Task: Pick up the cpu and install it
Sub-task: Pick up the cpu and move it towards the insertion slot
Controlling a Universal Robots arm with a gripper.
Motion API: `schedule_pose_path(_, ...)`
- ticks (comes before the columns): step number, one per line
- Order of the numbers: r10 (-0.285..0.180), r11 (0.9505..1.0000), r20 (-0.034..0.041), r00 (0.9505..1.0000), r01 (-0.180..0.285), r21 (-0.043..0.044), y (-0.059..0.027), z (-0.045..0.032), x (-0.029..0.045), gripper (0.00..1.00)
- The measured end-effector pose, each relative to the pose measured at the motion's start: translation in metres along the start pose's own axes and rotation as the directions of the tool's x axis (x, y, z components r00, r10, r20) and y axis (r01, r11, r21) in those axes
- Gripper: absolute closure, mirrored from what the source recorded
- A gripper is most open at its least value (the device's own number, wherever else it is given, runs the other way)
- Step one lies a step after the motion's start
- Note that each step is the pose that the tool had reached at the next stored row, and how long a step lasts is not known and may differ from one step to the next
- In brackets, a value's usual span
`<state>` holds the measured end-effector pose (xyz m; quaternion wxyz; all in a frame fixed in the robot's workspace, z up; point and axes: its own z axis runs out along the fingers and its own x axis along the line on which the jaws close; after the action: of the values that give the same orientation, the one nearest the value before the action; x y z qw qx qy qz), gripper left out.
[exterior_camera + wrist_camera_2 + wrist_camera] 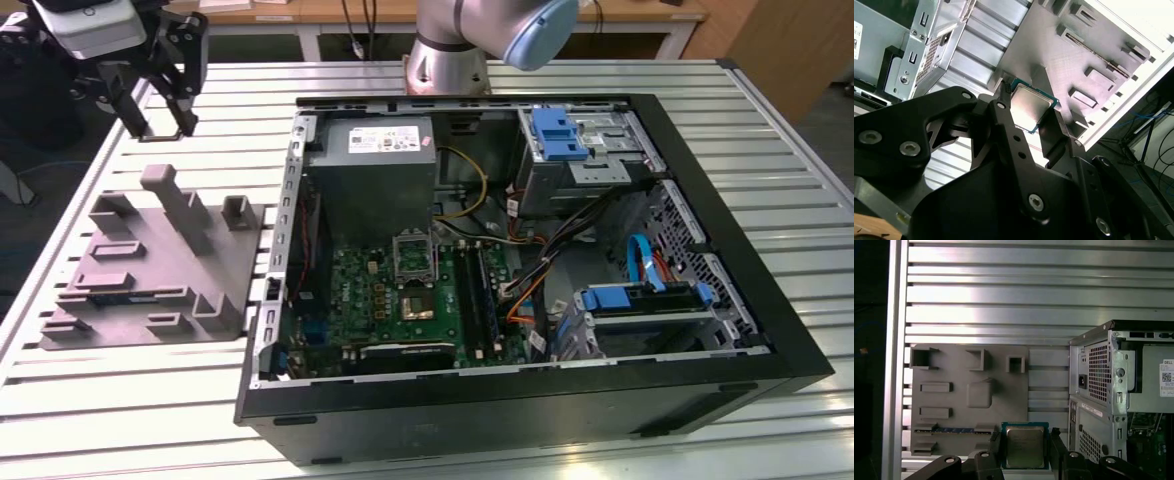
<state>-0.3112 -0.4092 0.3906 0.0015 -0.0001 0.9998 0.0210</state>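
The cpu (1025, 446), a small square chip with a silvery top and a dark green rim, sits between my two black fingers. In the second wrist view the cpu (1032, 107) is pinched at its edges. My gripper (160, 126) hangs above the table at the exterior view's far left, over the far end of the grey moulded tray (147, 260), and it is shut on the chip in both wrist views (1026, 450) (1029, 112). The open computer case (521, 250) lies to the exterior view's right of the tray, its green motherboard (400, 295) exposed.
The slatted metal table (120, 390) carries tray and case. Inside the case are a grey power supply (380, 160), blue drive brackets (558, 135) and loose cables (561, 250). The case's perforated back wall (1099, 375) stands close beside the gripper. The arm's base (447, 60) is behind the case.
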Motion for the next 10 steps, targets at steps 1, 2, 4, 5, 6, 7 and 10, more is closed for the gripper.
schedule_pose_path(1, 0.000, 1.0000, 0.0001, 1.0000, 0.000, -0.0001, 0.0000, 0.0000, -0.0004, 0.53)
schedule_pose_path(2, 0.000, 1.0000, 0.0000, 1.0000, 0.000, 0.0000, 0.0000, 0.0000, -0.0008, 0.53)
schedule_pose_path(4, 0.000, 1.0000, 0.0000, 1.0000, 0.000, 0.0000, 0.0000, 0.0000, -0.0017, 0.53)
schedule_pose_path(5, 0.000, 1.0000, 0.0000, 1.0000, 0.000, 0.0000, 0.0000, 0.0000, -0.0020, 0.53)
schedule_pose_path(6, 0.000, 1.0000, 0.0000, 1.0000, 0.000, 0.0000, 0.0000, 0.0000, -0.0022, 0.53)
schedule_pose_path(7, 0.000, 1.0000, 0.0000, 1.0000, 0.000, 0.0000, 0.0000, 0.0000, -0.0023, 0.53)
schedule_pose_path(10, 0.000, 1.0000, 0.0000, 1.0000, 0.000, -0.0001, 0.0000, 0.0000, -0.0030, 0.53)
